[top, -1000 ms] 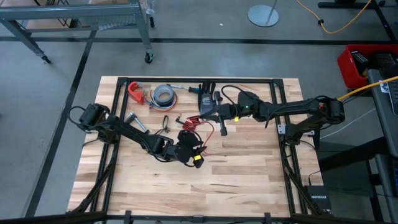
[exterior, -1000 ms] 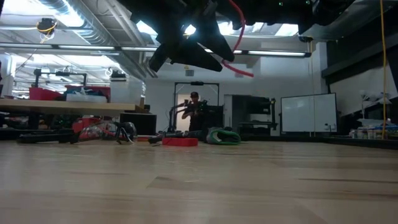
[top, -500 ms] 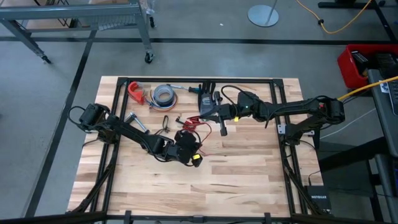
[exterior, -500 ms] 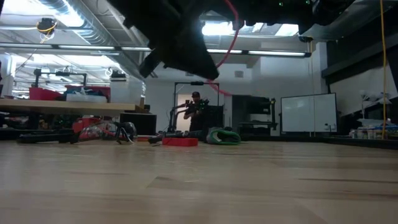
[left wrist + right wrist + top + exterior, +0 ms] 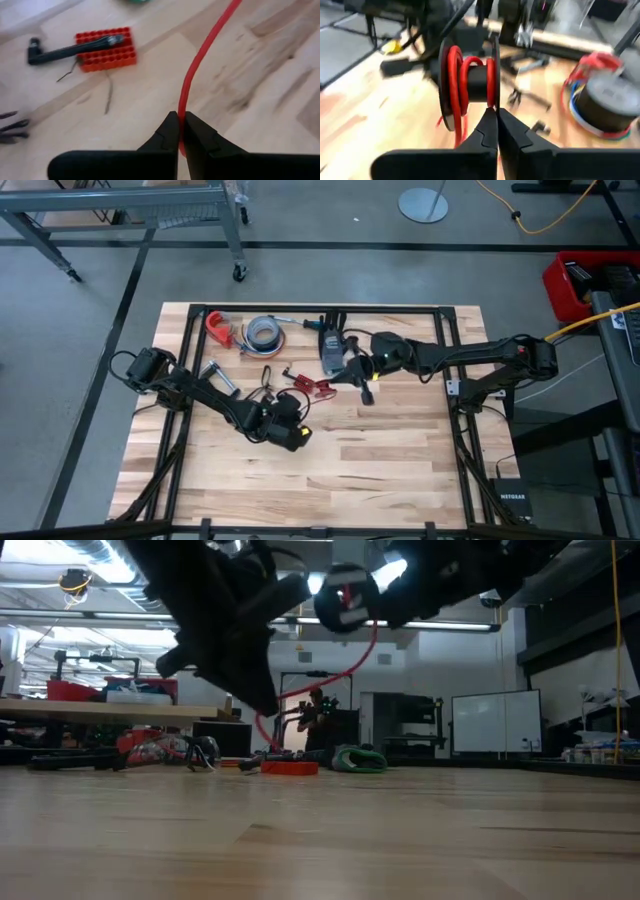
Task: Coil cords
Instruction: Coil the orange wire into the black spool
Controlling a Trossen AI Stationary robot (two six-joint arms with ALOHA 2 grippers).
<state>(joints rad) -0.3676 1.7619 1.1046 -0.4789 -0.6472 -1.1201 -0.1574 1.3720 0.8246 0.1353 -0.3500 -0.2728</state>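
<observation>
— Butcher-block table [image 5: 400,470], workshop beyond it. What changed?

— Compared with a second ago, the left gripper [image 5: 178,131] has snapped closed on the red cord [image 5: 200,65] and pulled back toward its own side, away from the spool [image 5: 470,82].

— And the spool?

— Black, with red turns wound on it, pinched at its flange by the closed right gripper [image 5: 496,119], just beside the grey tape roll's [image 5: 265,331] end of the table.

— Meaning?

— Probably the cord is tensioned for another wrap; coiling looks partway done.
</observation>
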